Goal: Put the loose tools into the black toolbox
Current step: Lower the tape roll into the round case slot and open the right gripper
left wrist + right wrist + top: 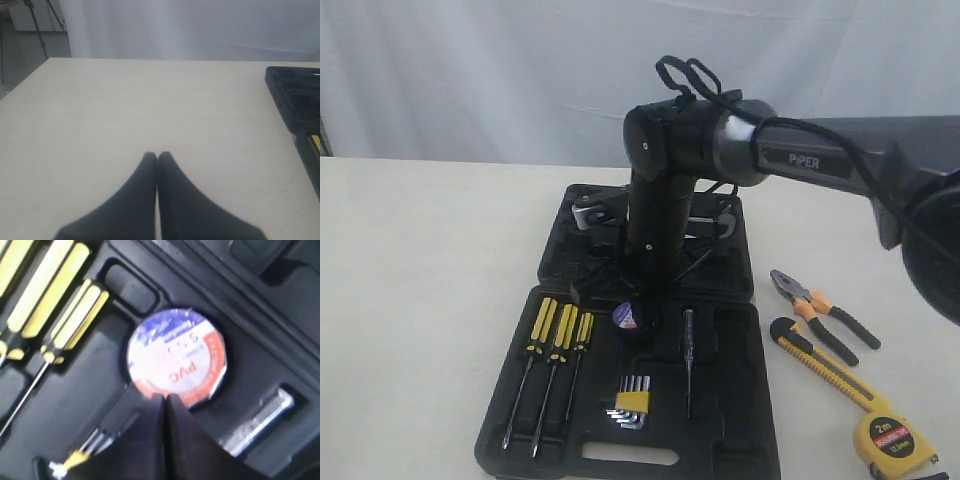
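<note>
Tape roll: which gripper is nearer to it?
Right. The right gripper, shut, is at the edge of the tape roll; the left gripper, shut, is over the table beside the toolbox.

- Black toolbox: near edge cut off by the exterior view's bottom edge. Middle of the far half hidden behind the right arm. Only a corner shows in the left wrist view.
- Tape measure: lower corner cut off.
- Black tape roll: partly covered by the arm's end. Label print blurred in the right wrist view; only "PVC" legible.
- Screwdrivers: handles cut off, soft.
- Hex key set: partly hidden behind the right gripper, blurred.
</note>
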You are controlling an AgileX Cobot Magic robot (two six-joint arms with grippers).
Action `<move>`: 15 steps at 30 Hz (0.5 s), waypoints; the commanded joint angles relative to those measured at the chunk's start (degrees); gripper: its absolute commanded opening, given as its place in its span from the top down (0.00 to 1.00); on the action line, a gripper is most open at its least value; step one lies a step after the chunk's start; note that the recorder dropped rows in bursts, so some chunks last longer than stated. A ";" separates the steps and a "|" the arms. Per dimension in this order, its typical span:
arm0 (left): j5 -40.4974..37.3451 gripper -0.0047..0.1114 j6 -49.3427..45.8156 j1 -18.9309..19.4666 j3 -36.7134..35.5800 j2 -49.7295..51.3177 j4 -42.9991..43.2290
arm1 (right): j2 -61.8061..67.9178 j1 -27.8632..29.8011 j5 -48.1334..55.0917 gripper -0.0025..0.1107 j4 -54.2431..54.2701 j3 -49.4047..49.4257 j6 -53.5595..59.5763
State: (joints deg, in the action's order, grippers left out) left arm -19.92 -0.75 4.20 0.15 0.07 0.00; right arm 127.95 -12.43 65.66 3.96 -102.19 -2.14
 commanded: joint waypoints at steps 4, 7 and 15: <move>0.31 0.96 0.33 -0.27 -0.15 -0.07 0.00 | 1.63 0.33 -2.58 0.98 -0.63 -0.03 0.51; 0.31 0.96 0.33 -0.27 -0.15 -0.07 0.00 | 2.10 0.33 -4.46 0.98 -0.85 -0.03 0.51; 0.31 0.96 0.33 -0.27 -0.15 -0.07 0.00 | 2.22 0.33 -6.55 0.98 -1.08 -0.03 0.51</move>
State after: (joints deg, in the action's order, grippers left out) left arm -19.92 -0.75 4.20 0.15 0.07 0.00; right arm 129.93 -12.43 60.44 3.59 -102.19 -1.93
